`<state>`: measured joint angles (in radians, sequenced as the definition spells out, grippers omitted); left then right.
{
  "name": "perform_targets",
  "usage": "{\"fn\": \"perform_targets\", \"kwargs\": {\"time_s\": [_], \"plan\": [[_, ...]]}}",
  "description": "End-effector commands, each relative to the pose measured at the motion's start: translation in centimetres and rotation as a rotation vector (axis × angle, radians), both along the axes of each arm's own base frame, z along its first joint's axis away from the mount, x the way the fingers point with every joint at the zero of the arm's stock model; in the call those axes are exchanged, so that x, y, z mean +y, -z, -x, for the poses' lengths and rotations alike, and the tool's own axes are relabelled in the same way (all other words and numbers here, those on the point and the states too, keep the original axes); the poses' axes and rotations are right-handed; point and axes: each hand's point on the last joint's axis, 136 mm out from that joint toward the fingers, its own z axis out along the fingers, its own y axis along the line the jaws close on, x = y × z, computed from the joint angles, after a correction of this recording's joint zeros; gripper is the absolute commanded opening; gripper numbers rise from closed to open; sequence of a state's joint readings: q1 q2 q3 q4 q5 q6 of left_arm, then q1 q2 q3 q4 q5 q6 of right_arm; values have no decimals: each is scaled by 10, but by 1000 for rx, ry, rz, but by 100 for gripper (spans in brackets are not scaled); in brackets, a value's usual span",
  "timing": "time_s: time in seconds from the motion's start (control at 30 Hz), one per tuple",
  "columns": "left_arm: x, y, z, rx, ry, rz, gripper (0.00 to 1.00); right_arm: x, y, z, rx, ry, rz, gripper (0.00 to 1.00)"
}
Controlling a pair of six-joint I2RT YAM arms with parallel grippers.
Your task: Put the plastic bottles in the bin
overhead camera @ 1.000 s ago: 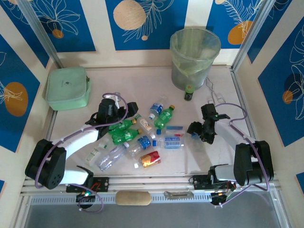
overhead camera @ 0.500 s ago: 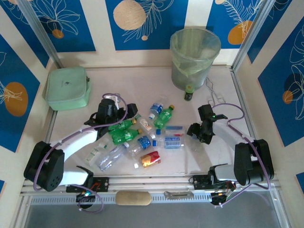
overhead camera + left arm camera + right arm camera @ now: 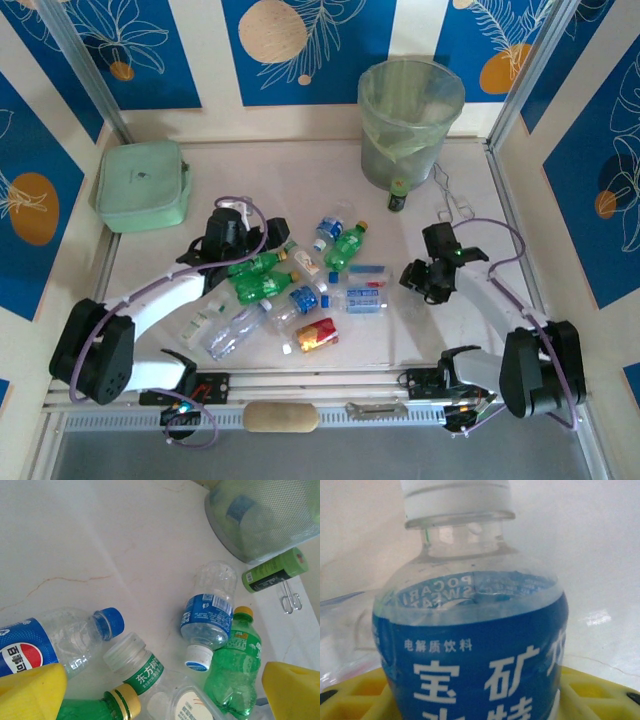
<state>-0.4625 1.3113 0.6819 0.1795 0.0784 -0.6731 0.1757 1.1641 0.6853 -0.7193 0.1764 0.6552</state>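
Jaws wide apart on the left gripper (image 3: 250, 240), its yellow pads (image 3: 30, 690) hanging over the left edge of the plastic bottles (image 3: 262, 287) and holding nothing. The bottles lie in a loose heap on the table (image 3: 300, 170) between the arms, many touching. To their right, the right gripper (image 3: 420, 282) has its jaws either side of a blue-labelled bottle (image 3: 470, 645); whether they press it I cannot tell. The bin (image 3: 385, 160) stands upright at the far edge, well apart from the heap.

Overhead looks down; wrists close; bottles (image 3: 262, 287) (image 3: 210, 615) shared.
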Motion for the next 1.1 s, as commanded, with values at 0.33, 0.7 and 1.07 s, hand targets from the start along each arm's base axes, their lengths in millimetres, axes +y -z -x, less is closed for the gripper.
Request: {"fn": "perform_targets", "kwargs": {"time_s": [0.33,0.7,1.07], "plan": [[-4,-8,-4,-50,10,12,100,17,-219,-106,-690,-106,-175,56],[11,-5,8,-57,-5,-57,100,19,-353,-218,-1038,-115,-309,57],[26,5,28,-32,-25,-91,100,7,-388,-337,-1153,-62,-291,56]]}}
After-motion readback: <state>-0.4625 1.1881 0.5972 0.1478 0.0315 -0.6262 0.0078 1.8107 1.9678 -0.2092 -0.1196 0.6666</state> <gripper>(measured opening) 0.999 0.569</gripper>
